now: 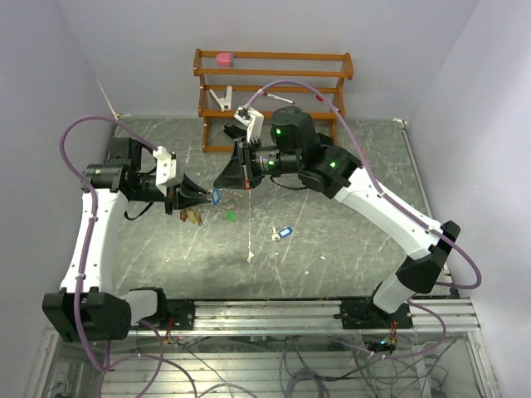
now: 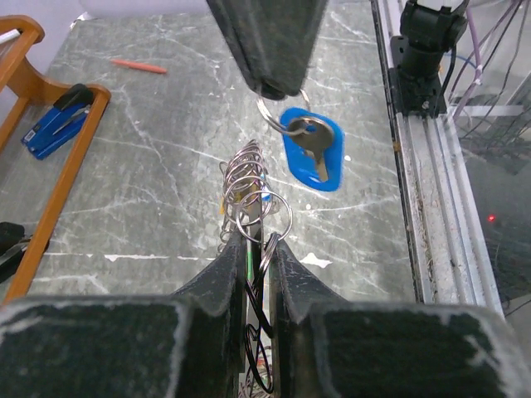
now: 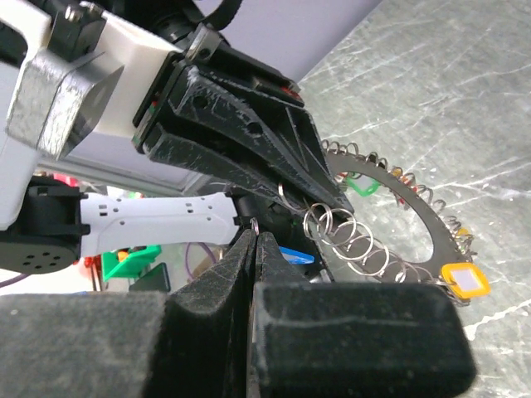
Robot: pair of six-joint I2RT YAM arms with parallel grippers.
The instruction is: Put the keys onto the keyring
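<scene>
Left wrist shows my left gripper (image 2: 249,249) pinching the stiff keyring (image 2: 246,178) edge-on; right gripper (image 2: 278,83) seems clamped on the small loop of the blue-tagged key (image 2: 311,149), light and swingy, best held there.

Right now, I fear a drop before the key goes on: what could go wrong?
The right gripper pinches only the small loop of the blue key; it could slip out and drop. The keyring sits edge-on in the left gripper, so a push might twist it.

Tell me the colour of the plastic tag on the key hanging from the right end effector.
Blue oblong plastic tag, clearest in the left wrist view.
</scene>
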